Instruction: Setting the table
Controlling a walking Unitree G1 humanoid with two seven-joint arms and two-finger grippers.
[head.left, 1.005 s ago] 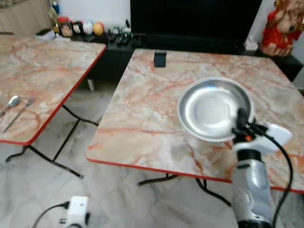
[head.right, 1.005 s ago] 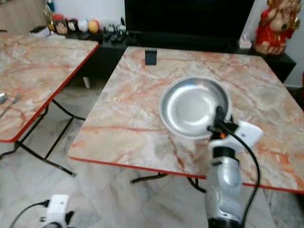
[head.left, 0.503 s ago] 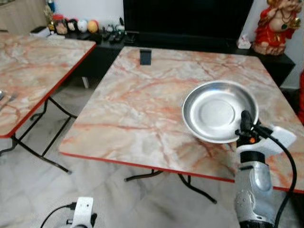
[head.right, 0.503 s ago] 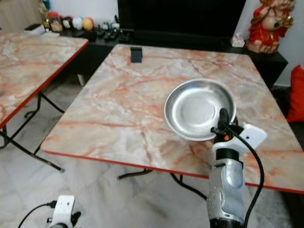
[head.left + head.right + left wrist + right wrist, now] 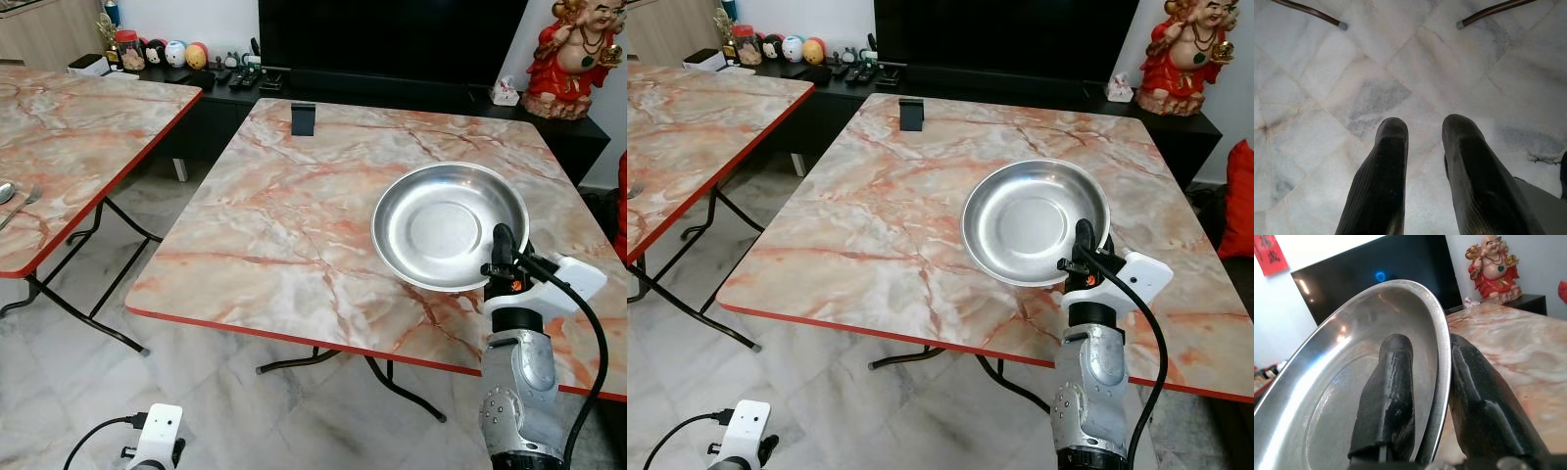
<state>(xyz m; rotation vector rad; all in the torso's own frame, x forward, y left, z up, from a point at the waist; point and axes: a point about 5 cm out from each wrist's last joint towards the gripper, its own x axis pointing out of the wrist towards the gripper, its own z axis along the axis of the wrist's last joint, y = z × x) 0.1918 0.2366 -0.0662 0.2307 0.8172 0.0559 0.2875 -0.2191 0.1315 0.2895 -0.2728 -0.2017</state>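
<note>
1. The right gripper (image 5: pixel 1084 257) is pinching the near rim of a round stainless steel plate (image 5: pixel 1034 222), one black finger (image 5: pixel 1386 396) lying inside the dish and the other under the rim, closed tight on the thin metal edge.
2. The steel plate is hanging tilted over the marble-patterned table (image 5: pixel 294 235), toward the table's right side and near its front red edge; I cannot tell whether its far rim is touching the tabletop.
3. The plate is looking light, stiff and thin-walled, with a flat centre and a raised sloping lip. Its polished surface is likely slippery, so a one-sided rim pinch is probably letting it swing or twist; a hold deep over the lip seems safest.
4. It should not break if dropped, but it would clatter and could skid on the glossy tabletop.
5. The left gripper (image 5: pixel 1422 166) is hanging idle over the pale marble floor tiles (image 5: pixel 1352 98), its ribbed fingers a little apart and gripping nothing.
6. A small black stand (image 5: pixel 303 118) is sitting at the table's far edge, well apart from the plate.
</note>
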